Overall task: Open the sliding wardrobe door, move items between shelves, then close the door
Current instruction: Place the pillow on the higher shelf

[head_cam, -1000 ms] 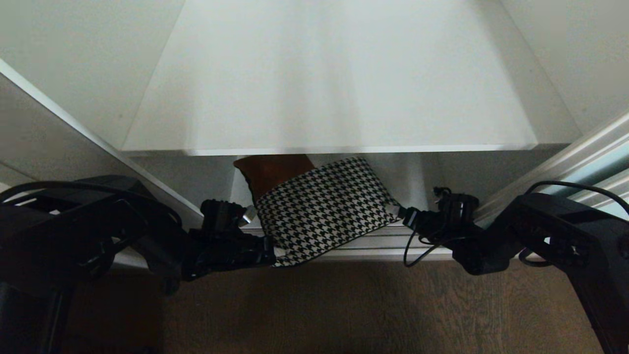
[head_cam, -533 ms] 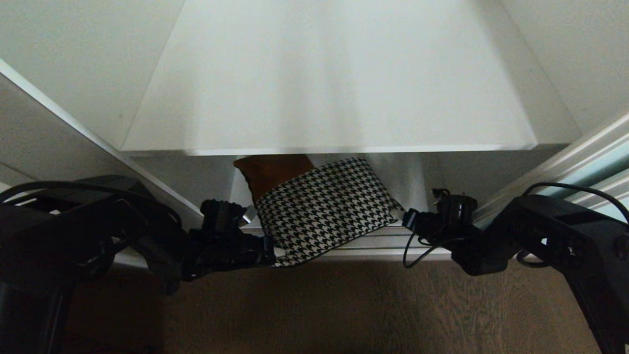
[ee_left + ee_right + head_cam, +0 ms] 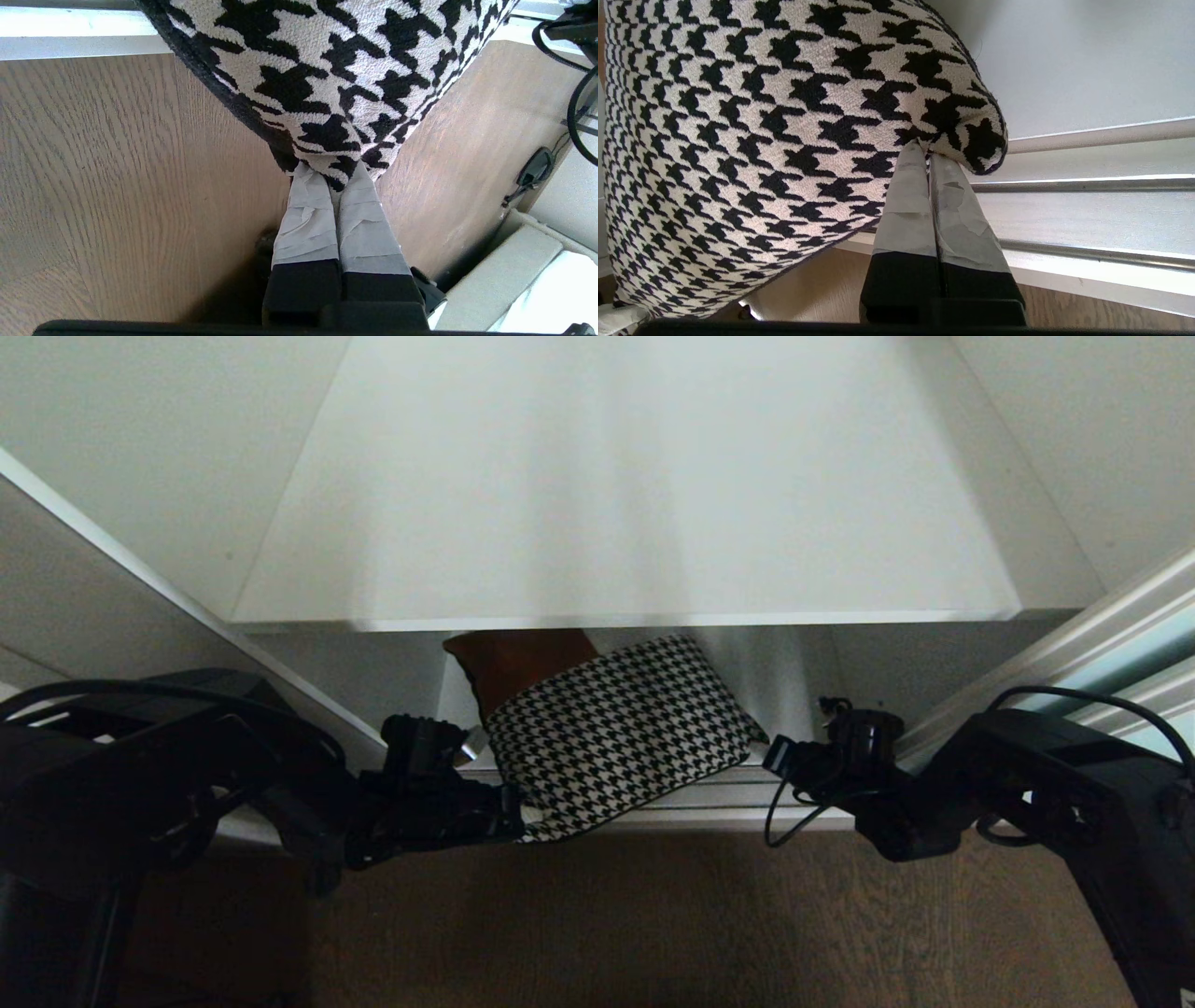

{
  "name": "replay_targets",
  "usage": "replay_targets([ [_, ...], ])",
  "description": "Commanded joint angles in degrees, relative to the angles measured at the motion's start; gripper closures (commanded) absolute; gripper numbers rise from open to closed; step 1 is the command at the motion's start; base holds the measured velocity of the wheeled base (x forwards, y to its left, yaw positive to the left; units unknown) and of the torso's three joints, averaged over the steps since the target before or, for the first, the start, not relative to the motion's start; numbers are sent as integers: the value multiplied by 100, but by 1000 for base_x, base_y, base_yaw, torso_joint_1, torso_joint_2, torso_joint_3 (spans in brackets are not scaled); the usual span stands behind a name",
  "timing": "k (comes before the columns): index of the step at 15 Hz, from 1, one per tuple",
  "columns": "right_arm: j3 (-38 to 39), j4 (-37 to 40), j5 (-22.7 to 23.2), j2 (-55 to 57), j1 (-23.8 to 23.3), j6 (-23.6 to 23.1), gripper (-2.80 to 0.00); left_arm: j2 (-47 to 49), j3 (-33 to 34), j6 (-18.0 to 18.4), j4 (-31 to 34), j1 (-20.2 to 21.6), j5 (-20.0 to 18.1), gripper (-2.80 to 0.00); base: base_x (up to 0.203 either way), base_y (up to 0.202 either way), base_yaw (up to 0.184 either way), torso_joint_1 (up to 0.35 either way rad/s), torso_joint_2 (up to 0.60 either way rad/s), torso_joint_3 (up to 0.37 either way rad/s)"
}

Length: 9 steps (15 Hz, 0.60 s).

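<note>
— A houndstooth cushion, that's what both arms have hold of. The cushion (image 3: 611, 733) lies half out of the bottom compartment, under the white shelf (image 3: 625, 523), with one corner hanging past the door track (image 3: 709, 798) over the wooden floor (image 3: 653, 924).

— How are the hands set?

— The left gripper (image 3: 332, 175) is pinched tight on the overhanging corner; its taped fingers (image 3: 306, 219) meet with just the seam between them. The right gripper (image 3: 928, 154) has its fingers (image 3: 906, 205) closed on the opposite corner, up by the track. Both bites look thin to me — only the very edge of the fabric.

— So what worries you?

— Slipping, mainly. A soft cushion held by two tips will sag in the middle when lifted, and the weight could drag a corner out of one hand. Then it swings from the other.

— And the shelf above?

— Its front edge sits close over the cushion. If the arms rise before drawing it clear, the cushion may catch under that edge. An orange-brown piece (image 3: 518, 667) lies just behind and seems to touch the cushion; I can't tell whether they are tangled, but it might be dragged along.

— The door?

— Only a pale strip (image 3: 1134, 649) shows at the right, near the right arm; a wide swing could knock it.
</note>
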Motion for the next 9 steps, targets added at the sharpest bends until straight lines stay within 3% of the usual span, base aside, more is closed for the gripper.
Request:
replay_targets([
  [1, 268, -45, 13, -199, 2, 7, 0, 9, -12, -16, -19, -11, -17, 0, 0, 0, 0, 0, 0, 0],
  [7, 906, -63, 104, -550, -2, -109, 0, -67, 54, -51, 33, -68, 1, 0, 0, 0, 0, 0, 0, 0],
  [9, 1352, -142, 200, -826, 1, -108, 0, -109, 67, -60, 46, -182, 202, 0, 0, 0, 0, 0, 0, 0],
])
